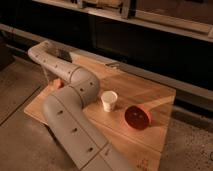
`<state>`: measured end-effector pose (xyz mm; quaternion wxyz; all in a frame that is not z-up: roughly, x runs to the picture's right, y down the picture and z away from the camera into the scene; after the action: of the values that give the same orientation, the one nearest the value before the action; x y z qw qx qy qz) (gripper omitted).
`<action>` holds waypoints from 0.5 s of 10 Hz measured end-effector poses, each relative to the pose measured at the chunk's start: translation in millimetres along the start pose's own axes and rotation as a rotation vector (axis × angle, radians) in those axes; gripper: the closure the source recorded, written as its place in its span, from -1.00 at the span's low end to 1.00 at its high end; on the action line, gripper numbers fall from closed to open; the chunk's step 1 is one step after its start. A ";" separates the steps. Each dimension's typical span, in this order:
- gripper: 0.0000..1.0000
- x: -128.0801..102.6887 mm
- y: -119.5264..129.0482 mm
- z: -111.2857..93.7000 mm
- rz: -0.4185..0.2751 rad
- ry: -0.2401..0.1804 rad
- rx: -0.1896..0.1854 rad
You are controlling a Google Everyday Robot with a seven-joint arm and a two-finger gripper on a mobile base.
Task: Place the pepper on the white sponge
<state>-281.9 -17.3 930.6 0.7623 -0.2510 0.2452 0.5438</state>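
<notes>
Reaching: gripper (49, 77), jaws apart, table (150, 92) left edge | cup (108, 100) upright | bowl (137, 117) beside

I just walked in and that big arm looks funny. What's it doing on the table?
A robot arm bends over a wooden table. Its pincer hangs at the arm's far end, near the table's left edge in the picture, beside a small orange thing that looks like the pepper. A white paper cup and a red bowl stand alone to the right. The white sponge for the pepper isn't in sight; the arm may hide it.
</notes>
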 end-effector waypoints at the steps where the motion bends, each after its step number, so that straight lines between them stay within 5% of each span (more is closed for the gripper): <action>1: -0.27 0.8 -0.1 3.1 0.003 0.008 -0.003; 5: 0.41 1.3 2.5 6.7 -0.019 0.020 -0.025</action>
<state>-283.3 -11.4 934.5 0.7617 -0.2681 0.2437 0.5371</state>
